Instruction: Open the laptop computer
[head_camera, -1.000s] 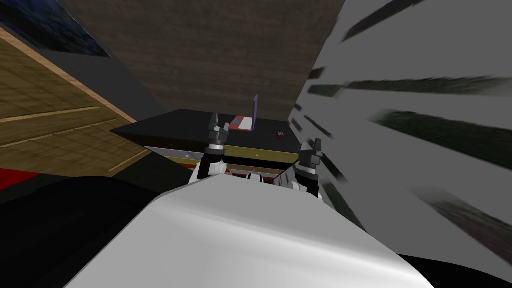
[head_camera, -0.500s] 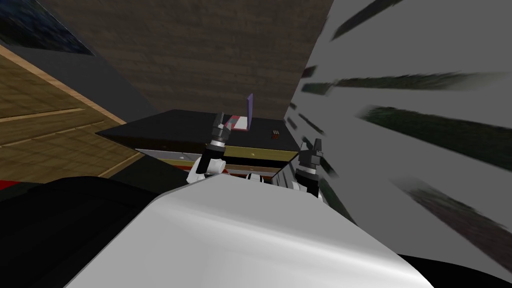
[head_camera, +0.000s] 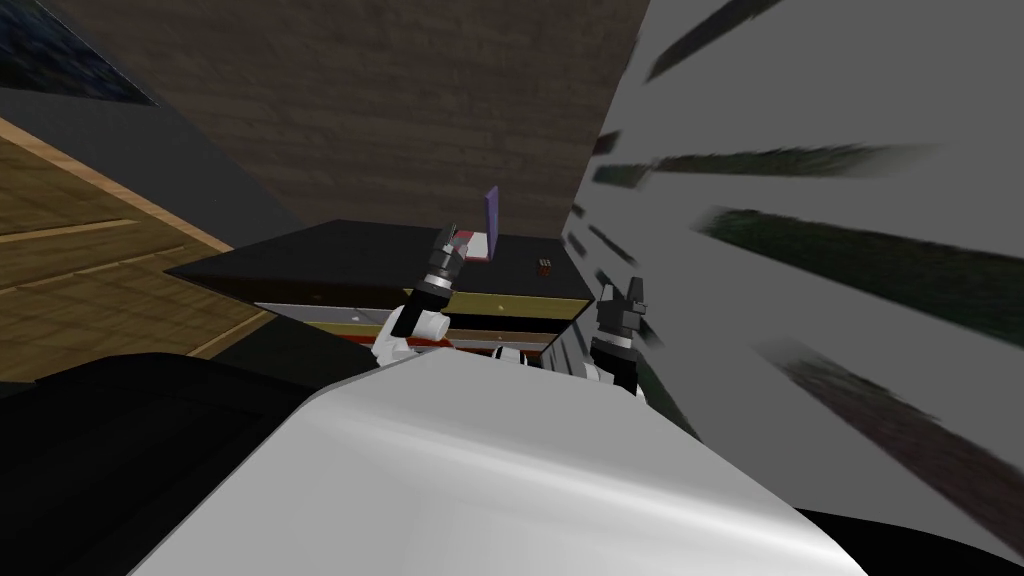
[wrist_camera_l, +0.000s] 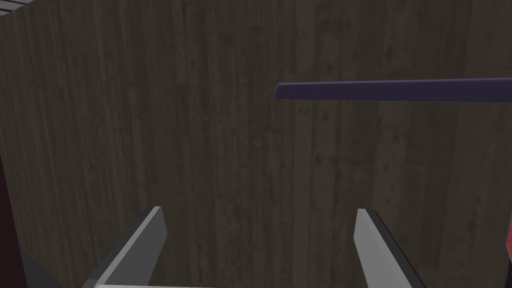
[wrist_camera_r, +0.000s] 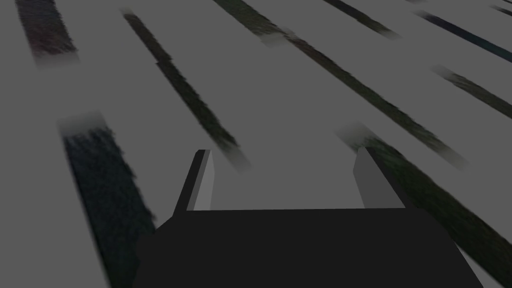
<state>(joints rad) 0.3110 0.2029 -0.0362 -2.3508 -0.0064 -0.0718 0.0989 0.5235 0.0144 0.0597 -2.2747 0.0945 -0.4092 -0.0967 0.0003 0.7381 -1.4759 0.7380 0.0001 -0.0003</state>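
Observation:
The laptop stands open on the black desk top (head_camera: 330, 260), its purple lid (head_camera: 491, 212) upright over a red and white base (head_camera: 478, 247). My left gripper (head_camera: 447, 241) is over the desk right beside the base's near left corner, fingers open. In the left wrist view the open gripper (wrist_camera_l: 260, 235) faces a dark wood wall, with the lid's thin purple edge (wrist_camera_l: 395, 91) beyond and above the fingertips, apart from them. My right gripper (head_camera: 622, 289) hangs open off the desk's right end, close to the grey wall (wrist_camera_r: 285, 180).
The desk has pale and yellow drawer fronts (head_camera: 500, 305) facing me. A small brown object (head_camera: 545, 267) lies on the top to the right of the laptop. A dark wood wall (head_camera: 400, 110) stands behind the desk, a grey streaked wall (head_camera: 800, 200) on the right, and wood floor (head_camera: 90, 260) on the left.
My left gripper has reached forward and right, up to the laptop's base. The whole head view has slid left, so my body has moved. The lid's angle looks the same.

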